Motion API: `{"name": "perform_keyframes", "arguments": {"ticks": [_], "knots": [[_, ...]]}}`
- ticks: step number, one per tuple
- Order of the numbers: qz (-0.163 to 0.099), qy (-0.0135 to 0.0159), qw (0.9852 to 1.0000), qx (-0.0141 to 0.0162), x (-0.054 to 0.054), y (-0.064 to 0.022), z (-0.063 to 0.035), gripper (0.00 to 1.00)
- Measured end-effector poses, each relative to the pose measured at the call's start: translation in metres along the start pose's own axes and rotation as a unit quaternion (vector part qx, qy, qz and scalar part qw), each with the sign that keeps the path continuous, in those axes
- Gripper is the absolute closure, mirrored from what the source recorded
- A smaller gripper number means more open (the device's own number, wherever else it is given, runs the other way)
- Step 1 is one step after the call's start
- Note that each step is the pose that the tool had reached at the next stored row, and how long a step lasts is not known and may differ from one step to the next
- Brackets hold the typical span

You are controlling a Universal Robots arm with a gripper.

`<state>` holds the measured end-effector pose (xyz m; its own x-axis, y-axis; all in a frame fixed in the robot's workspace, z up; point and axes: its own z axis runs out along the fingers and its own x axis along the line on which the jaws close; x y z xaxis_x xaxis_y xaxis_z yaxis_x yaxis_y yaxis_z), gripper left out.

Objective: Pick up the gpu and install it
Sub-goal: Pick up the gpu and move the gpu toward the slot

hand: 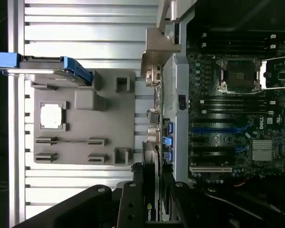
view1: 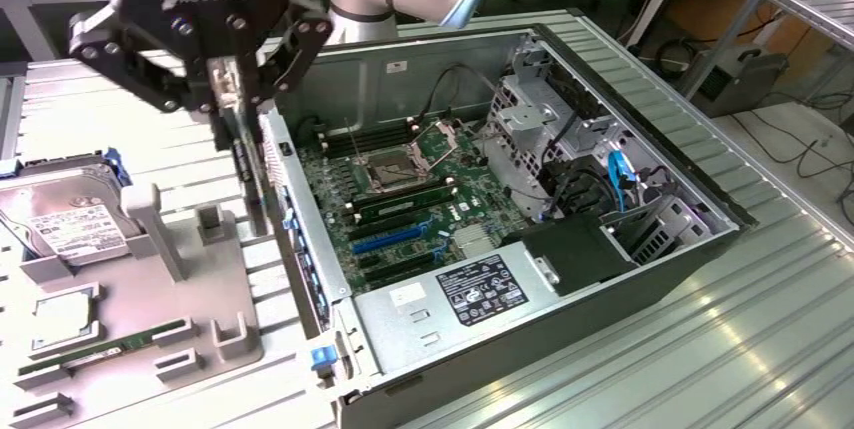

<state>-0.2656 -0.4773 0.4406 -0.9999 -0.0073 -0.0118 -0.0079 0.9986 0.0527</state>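
I saw the gripper (view1: 238, 89) in the upper left of the exterior view. Its two fingers were squeezed tight on the gpu (view1: 250, 184). The card hung straight down from the fingers, with its thin edge toward the camera. It was over the edge of the gray tray (view1: 160, 309), just beside the back wall of the open computer case (view1: 667, 259). It was not plugged into the board (view1: 400, 199) inside the case. At the left of the frame, a hard drive (view1: 60, 224) and a thin memory stick (view1: 107, 347) lay on the tray.
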Motion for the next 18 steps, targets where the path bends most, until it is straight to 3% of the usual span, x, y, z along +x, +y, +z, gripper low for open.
{"name": "perform_keyframes", "arguments": {"ticks": [4, 11, 18], "knots": [[0.000, 0.0042, 1.0000, 0.0000, -0.021, -0.0001, -0.0030, 0.74], [0.000, 0.0080, 1.0000, 0.0000, -0.053, -0.0003, -0.0020, 0.74], [0.001, 0.0112, 0.9999, 0.0009, -0.087, -0.0004, 0.0100, 0.74]]}}
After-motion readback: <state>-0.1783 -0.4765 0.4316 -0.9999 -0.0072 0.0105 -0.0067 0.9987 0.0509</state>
